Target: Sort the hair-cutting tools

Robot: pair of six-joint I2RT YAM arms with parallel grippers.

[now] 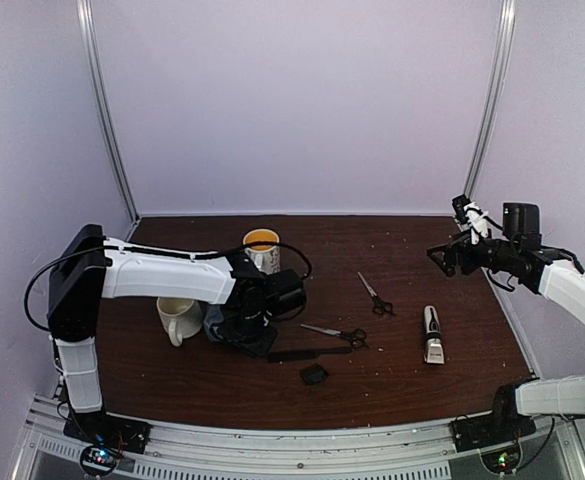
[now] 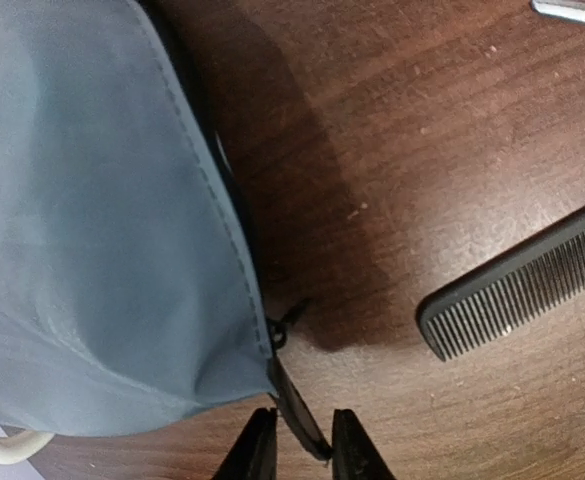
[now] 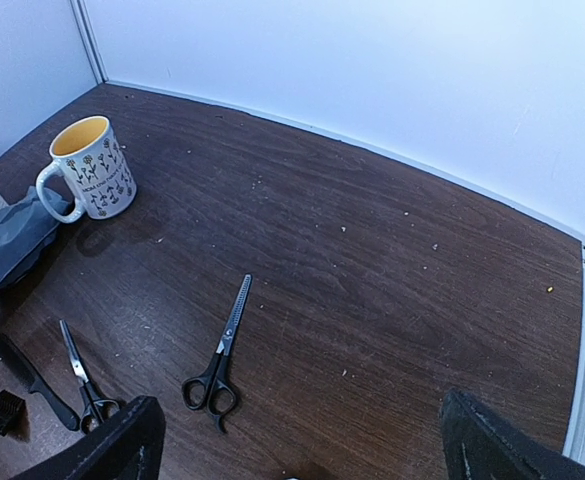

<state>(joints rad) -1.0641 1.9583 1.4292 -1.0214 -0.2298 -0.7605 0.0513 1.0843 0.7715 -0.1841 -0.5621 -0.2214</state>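
Straddling the zip pull of the grey pouch, the left claw is narrowed; whether it grips, I cannot tell. Rightward on the desk lie the comb, guard, near scissors, far scissors and clipper. The right claw hangs at the far right, fingers wide apart.

Overhead rear view, wrist views share comb

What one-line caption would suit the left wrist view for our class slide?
Left gripper brackets the zip pull of the grey pouch; black comb lies apart on the table.
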